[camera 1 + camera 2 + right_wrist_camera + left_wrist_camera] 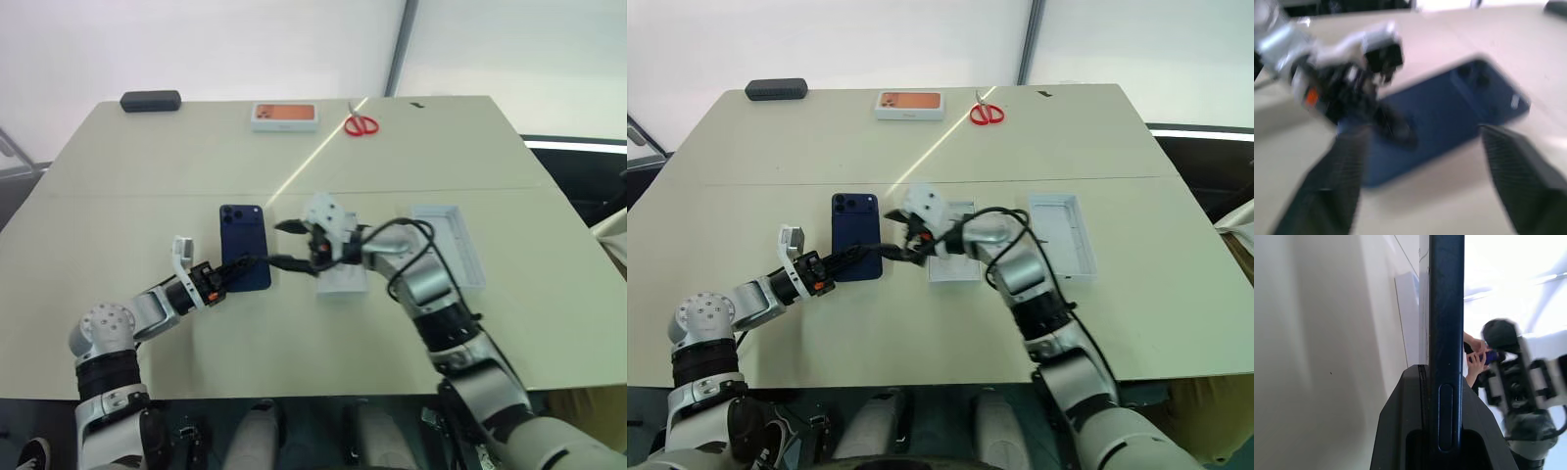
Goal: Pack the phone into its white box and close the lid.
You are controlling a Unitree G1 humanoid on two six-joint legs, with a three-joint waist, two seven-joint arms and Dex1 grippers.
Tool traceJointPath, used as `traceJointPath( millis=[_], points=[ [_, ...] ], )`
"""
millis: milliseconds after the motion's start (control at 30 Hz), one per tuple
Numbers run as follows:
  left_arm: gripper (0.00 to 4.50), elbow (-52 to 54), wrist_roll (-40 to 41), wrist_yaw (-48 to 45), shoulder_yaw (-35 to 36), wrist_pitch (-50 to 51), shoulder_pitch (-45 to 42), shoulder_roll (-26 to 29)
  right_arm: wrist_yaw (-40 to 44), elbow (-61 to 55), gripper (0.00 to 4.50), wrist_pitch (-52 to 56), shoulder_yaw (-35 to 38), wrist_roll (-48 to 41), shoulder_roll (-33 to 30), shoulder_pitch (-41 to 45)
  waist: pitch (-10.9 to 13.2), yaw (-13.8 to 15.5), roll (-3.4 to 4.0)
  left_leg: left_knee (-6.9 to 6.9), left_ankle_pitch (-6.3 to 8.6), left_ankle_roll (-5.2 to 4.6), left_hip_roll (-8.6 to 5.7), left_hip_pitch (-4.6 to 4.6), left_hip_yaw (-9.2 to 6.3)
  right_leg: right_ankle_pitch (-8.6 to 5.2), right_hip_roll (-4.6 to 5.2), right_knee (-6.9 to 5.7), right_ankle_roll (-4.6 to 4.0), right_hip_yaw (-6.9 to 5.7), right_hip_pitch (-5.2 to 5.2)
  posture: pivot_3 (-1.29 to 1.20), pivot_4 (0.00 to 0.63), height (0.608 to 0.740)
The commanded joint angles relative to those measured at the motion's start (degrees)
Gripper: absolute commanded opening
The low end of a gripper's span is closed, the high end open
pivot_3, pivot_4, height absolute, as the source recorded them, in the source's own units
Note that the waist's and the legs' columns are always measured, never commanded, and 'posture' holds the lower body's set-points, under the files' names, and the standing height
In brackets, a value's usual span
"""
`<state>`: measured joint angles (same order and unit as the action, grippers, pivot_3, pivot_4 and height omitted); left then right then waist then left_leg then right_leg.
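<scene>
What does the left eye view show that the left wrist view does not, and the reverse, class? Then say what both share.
Left eye view: the phone's whole navy back with its camera corner, the scissors, the black case, the orange-topped box and the right gripper, open beside the phone.
Left wrist view: the phone's thin edge with a side button, and a person's hands behind.
Both: the left gripper shut on the phone, above the table.

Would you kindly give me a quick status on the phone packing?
Left gripper shut on phone. Right gripper open beside it. White box under right arm, lid off, arm in the way.
</scene>
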<state>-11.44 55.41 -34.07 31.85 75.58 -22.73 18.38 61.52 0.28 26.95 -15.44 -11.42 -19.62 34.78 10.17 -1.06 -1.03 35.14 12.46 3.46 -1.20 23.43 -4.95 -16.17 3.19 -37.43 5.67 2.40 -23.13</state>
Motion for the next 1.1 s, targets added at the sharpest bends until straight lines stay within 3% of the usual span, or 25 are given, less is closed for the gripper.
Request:
traceJointPath(
  millis=[33,267,433,533,600,1100],
  points=[
    [0.0,3.3,3.8,1.6,2.2,-0.1,-1.3,0.2,5.2,-7.3,4.46,-0.8,-1.4,-0.4,-6.9,-2.4,0.0,-0.1,-0.02,-0.01,0.0,0.0,-0.01,0.06,0.01,0.0,0.0,0.0,0.01,0.0,-0.04,0.0,0.15,0.74],
    [0.0,4.7,3.8,3.2,-0.5,-1.7,-1.2,-0.2,5.3,-4.2,4.46,-8.7,-3.1,6.2,-15.5,-3.5,0.1,-0.1,-0.13,0.02,-0.01,0.01,-0.02,0.03,0.1,0.01,-0.22,0.01,-0.02,0.04,-0.05,0.0,0.15,0.74],
    [0.0,5.1,3.7,4.7,-1.1,-3.2,-1.6,-1.0,5.6,-2.5,4.46,-10.7,-4.8,7.7,-15.7,-4.6,0.2,0.1,-0.26,0.04,-0.03,0.06,0.01,0.03,0.08,0.01,-0.26,0.02,-0.03,0.05,-0.02,0.0,0.15,0.74],
    [0.0,4.2,4.0,5.8,-0.8,-3.9,-2.0,-1.3,5.0,-1.1,3.66,-11.4,-5.6,9.0,-15.5,-4.7,0.2,0.1,-0.27,0.04,-0.03,0.06,0.02,0.03,0.07,0.01,-0.24,0.03,-0.03,0.07,-0.02,0.0,0.15,0.74],
    [0.0,4.4,4.8,6.2,-0.6,-3.7,-2.1,-1.5,4.7,-0.2,2.75,-12.3,-6.2,10.3,-15.9,-4.6,0.2,0.1,-0.27,0.04,-0.03,0.06,0.02,0.03,0.07,0.01,-0.24,0.03,-0.04,0.07,-0.02,0.0,0.15,0.74],
    [0.0,6.4,5.3,7.6,-1.8,-5.0,-2.3,-1.1,4.6,4.6,2.75,-15.6,-7.8,12.8,-14.2,-2.9,0.2,0.1,-0.28,0.12,-0.05,0.08,0.02,-0.02,0.07,0.03,-0.27,0.03,-0.06,0.06,0.06,0.0,0.15,0.74]
  ],
)
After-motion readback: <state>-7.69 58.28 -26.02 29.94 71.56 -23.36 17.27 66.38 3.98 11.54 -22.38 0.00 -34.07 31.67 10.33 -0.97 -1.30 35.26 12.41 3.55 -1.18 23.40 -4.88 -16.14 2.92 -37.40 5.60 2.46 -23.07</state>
